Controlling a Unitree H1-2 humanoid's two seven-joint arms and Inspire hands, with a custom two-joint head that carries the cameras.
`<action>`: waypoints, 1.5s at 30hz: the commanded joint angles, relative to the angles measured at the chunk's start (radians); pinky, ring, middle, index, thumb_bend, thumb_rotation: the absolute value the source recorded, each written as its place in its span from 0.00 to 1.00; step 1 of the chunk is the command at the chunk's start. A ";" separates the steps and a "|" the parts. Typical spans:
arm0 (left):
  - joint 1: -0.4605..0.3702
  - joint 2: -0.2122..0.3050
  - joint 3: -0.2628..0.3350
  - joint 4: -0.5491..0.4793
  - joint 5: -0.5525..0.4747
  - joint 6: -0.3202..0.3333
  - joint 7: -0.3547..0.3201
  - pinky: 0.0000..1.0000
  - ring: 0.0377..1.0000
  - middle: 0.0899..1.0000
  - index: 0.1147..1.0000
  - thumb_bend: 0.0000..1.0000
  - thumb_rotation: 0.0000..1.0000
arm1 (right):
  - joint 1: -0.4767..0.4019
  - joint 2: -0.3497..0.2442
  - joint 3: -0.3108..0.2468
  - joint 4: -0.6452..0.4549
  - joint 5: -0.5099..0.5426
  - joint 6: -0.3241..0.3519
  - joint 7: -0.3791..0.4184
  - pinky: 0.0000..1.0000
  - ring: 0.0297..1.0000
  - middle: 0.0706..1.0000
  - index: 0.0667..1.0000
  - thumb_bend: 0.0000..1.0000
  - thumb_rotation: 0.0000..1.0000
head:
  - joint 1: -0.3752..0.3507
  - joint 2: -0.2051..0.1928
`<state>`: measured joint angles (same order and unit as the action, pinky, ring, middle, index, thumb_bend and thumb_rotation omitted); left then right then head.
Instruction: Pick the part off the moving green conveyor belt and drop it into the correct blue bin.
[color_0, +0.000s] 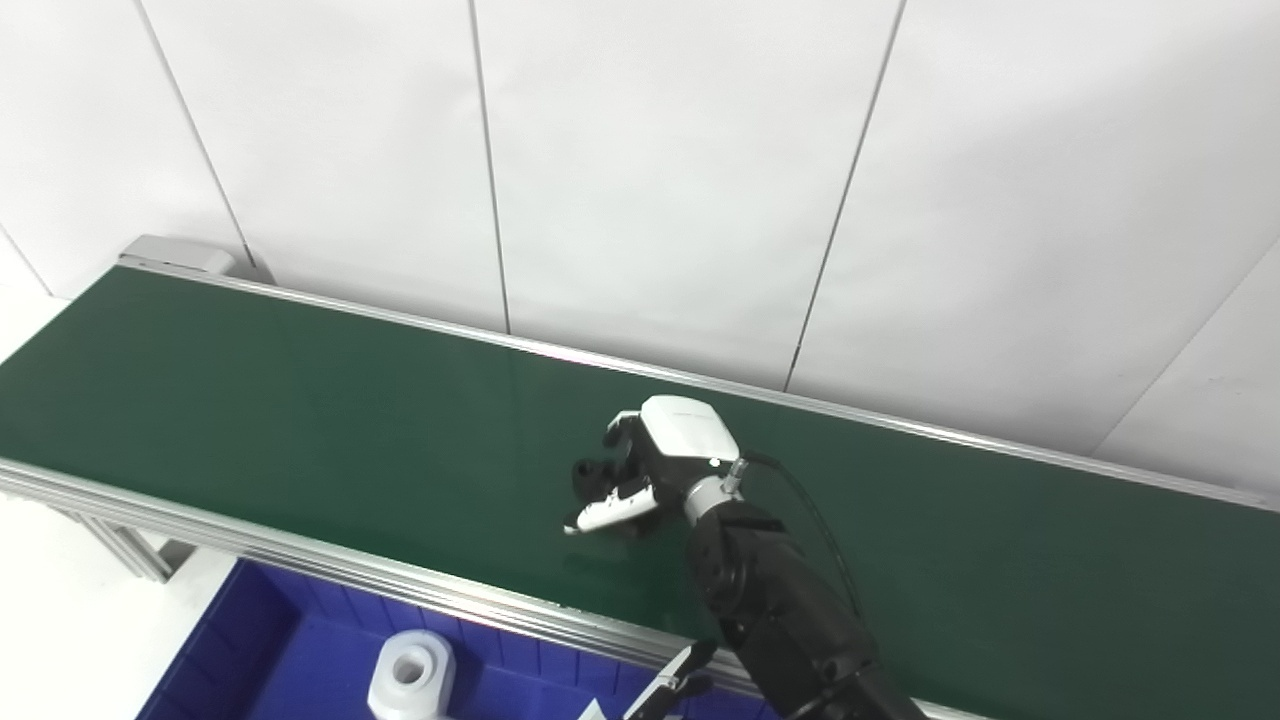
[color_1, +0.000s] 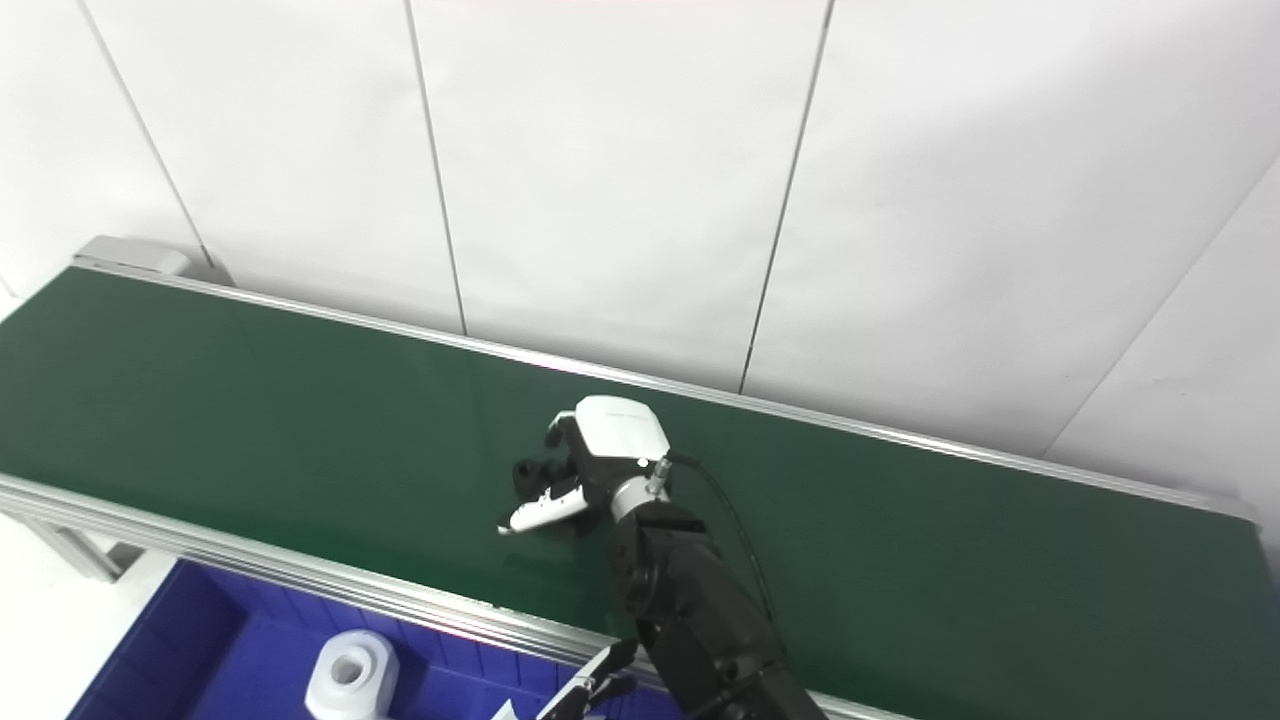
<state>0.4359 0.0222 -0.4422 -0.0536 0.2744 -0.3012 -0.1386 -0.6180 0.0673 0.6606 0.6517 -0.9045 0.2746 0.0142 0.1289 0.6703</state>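
A small black part (color_0: 590, 472) lies on the green conveyor belt (color_0: 300, 430) near its middle. My right hand (color_0: 655, 455) rests low over the belt with its white back facing up. Its dark fingers (color_0: 622, 432) curl over the far side of the part and its white thumb (color_0: 605, 514) reaches along the near side, so the hand is closed around the part. The part sticks out to the left of the hand, also in the right eye view (color_1: 528, 472). My left hand is only partly in view.
A blue bin (color_0: 250, 640) stands below the belt's near aluminium rail (color_0: 300, 560) at the bottom left, with a white cylindrical part (color_0: 410, 675) inside. A small black-and-white piece (color_0: 665, 685) shows at the bottom edge; it looks like the fingertips of my left hand. White wall panels stand behind the belt.
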 joint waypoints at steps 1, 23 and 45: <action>0.041 -0.082 -0.100 -0.042 0.041 -0.013 0.010 0.79 0.93 0.98 0.97 0.94 0.87 | -0.011 -0.004 0.037 0.012 -0.035 -0.030 -0.028 0.20 0.24 0.34 0.48 0.54 0.10 | -0.002 0.002; 0.035 -0.055 -0.109 -0.078 0.023 0.050 -0.005 0.78 0.93 0.99 0.99 0.95 0.82 | -0.021 -0.077 0.050 -0.112 -0.059 0.054 0.162 0.15 0.21 0.43 0.45 0.53 0.00 | -0.029 0.025; 0.006 0.021 -0.036 -0.096 -0.147 0.050 -0.055 0.92 1.00 1.00 1.00 0.95 0.77 | 0.106 -0.150 -0.094 -0.745 -0.096 0.120 0.288 0.18 0.23 0.43 0.45 0.53 0.00 | -0.252 0.075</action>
<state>0.4524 0.0524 -0.4793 -0.1106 0.1573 -0.2382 -0.1829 -0.4964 -0.0812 0.5829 -0.0331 -0.9743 0.3744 0.2910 -0.1242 0.7440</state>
